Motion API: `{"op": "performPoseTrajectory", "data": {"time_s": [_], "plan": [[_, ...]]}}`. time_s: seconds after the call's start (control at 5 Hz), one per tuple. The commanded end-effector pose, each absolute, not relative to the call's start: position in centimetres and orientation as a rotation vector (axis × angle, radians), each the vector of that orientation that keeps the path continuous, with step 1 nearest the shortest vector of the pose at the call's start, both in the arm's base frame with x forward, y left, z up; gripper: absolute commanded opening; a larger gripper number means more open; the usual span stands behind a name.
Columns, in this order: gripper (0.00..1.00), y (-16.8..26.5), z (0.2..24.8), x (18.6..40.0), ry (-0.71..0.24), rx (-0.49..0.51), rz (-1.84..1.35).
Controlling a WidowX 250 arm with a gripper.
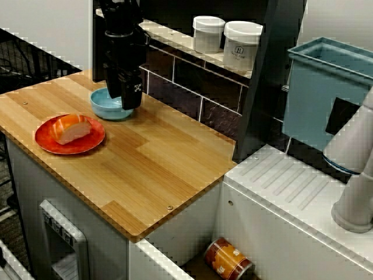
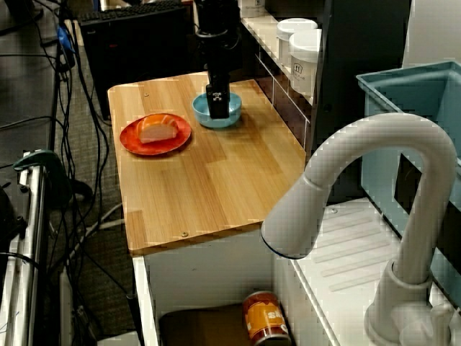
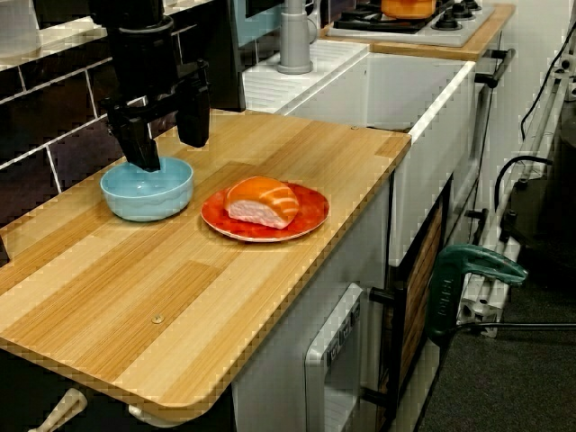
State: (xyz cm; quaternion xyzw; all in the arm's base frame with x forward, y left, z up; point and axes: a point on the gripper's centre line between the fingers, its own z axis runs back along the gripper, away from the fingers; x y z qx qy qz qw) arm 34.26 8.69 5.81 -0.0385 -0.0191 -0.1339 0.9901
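My black gripper [image 1: 122, 96] hangs open over a light blue bowl [image 1: 108, 109] at the back of the wooden counter [image 1: 157, 163]. In the view from the counter's end, one finger [image 3: 142, 148] dips down at the bowl [image 3: 148, 193], while the other stands higher and apart. Nothing shows between the fingers. Beside the bowl lies an orange-red plate [image 1: 52, 144] carrying a piece of salmon sushi [image 1: 73, 128]. The view over the faucet shows the gripper [image 2: 216, 104] above the bowl [image 2: 232, 112], with the plate [image 2: 133, 142] and sushi [image 2: 157, 130] to its left.
Two white canisters [image 1: 208, 34] [image 1: 242, 45] stand on the shelf behind the counter. A teal bin [image 1: 326, 87] and a white faucet [image 2: 374, 180] are by the sink, and a can [image 1: 228, 259] lies in the basin. A stove [image 3: 423, 18] sits beyond it.
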Motion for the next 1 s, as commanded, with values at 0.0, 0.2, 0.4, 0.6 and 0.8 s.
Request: {"op": "performPoseTrajectory", "data": {"time_s": [0.0, 0.2, 0.4, 0.6, 0.8], "plan": [[1.0, 8.4, 8.0, 35.8, -0.069, -0.066, -0.304], [1.0, 8.0, 7.2, 35.4, -0.064, -0.043, -0.32], [1.0, 7.8, 6.9, 34.7, -0.059, -0.025, -0.336], [1.0, 7.9, 6.7, 34.2, -0.057, -0.03, -0.35], [1.0, 7.9, 5.5, 34.6, -0.041, -0.03, -0.334]]}}
